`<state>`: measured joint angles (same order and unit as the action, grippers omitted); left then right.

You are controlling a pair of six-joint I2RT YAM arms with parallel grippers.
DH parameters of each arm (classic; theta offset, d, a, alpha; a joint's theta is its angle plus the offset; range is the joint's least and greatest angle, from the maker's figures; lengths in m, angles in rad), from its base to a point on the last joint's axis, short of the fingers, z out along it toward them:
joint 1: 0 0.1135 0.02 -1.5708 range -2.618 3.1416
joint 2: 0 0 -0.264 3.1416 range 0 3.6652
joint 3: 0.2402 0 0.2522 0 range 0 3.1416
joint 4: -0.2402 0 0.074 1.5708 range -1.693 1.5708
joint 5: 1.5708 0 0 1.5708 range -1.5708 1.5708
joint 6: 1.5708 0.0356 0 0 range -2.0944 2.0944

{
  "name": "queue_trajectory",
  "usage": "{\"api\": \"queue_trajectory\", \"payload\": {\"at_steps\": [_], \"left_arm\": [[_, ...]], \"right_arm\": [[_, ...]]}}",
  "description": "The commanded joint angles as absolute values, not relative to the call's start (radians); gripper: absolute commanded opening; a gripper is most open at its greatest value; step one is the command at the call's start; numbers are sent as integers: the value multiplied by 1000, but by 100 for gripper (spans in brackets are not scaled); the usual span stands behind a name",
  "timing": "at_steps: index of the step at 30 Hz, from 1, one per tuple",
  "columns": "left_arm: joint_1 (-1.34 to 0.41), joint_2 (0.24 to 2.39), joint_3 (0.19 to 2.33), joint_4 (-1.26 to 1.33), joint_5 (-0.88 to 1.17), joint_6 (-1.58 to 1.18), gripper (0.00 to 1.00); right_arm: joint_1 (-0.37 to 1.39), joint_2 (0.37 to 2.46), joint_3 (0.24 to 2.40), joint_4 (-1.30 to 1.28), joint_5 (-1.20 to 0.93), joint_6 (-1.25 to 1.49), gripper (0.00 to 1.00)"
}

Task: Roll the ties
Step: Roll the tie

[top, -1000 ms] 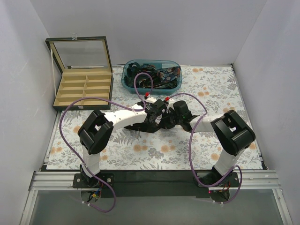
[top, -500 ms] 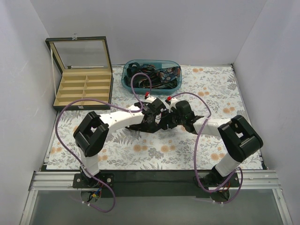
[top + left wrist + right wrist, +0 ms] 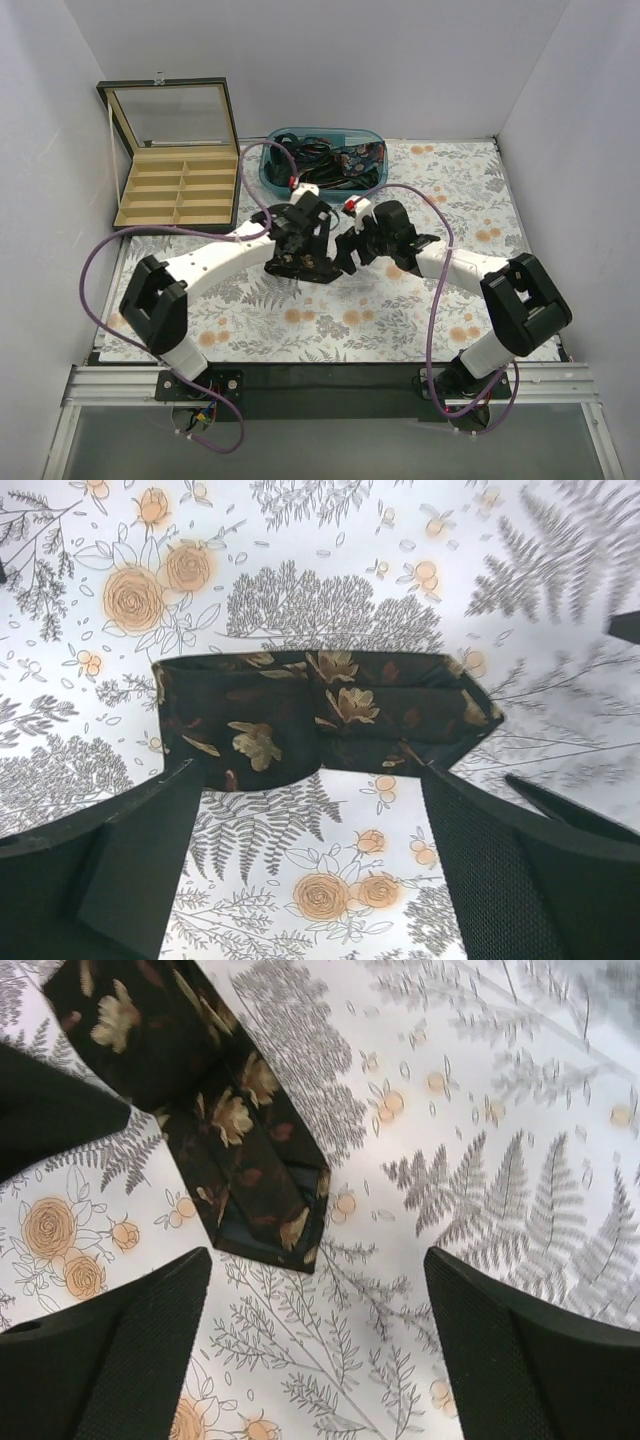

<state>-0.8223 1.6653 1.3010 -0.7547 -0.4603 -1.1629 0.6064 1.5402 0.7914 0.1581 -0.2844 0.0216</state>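
Observation:
A dark tie with gold flowers lies rolled flat on the flowered cloth; in the left wrist view the tie (image 3: pixel 320 715) sits just past my fingertips. My left gripper (image 3: pixel 310 792) is open and holds nothing. The right wrist view shows the tie's pointed end (image 3: pixel 265 1215) lying loose ahead of my right gripper (image 3: pixel 318 1260), which is open and empty too. From above, the left gripper (image 3: pixel 300 262) and the right gripper (image 3: pixel 352 250) hover side by side over mid-table and partly hide the tie. More ties (image 3: pixel 335 165) fill a bin at the back.
The teal bin (image 3: pixel 268 176) stands at the back centre. A dark box (image 3: pixel 180 192) with tan compartments and a raised glass lid sits at the back left. Purple cables loop over both arms. Grey walls close the sides.
Both grippers have opened and let go of the tie. The two wrists have shifted toward the back, and the left elbow has swung out to the left.

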Motion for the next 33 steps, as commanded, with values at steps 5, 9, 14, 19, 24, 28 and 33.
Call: {"api": "queue_trajectory", "payload": {"at_steps": [5, 9, 14, 19, 24, 28, 33], "left_arm": [[-517, 1385, 1123, -565, -91, -1161, 93], [-355, 1324, 1013, -522, 75, -1132, 98], [-190, 1312, 881, -440, 296, -1112, 98], [-164, 1344, 812, -344, 391, -1111, 98], [-156, 1378, 805, -339, 413, -1100, 97], [-155, 1384, 801, -324, 419, -1112, 93], [-156, 1445, 804, -318, 451, -1144, 91]], "right_arm": [[673, 1611, 1021, 63, -442, -244, 85], [739, 1712, 1141, 20, -462, -334, 92], [782, 1836, 1288, -60, -489, -414, 95], [819, 1953, 1409, -104, -515, -429, 94], [838, 2020, 1445, -109, -492, -431, 92], [845, 2048, 1450, -109, -515, -419, 81], [847, 2060, 1427, -101, -571, -388, 68]]}}
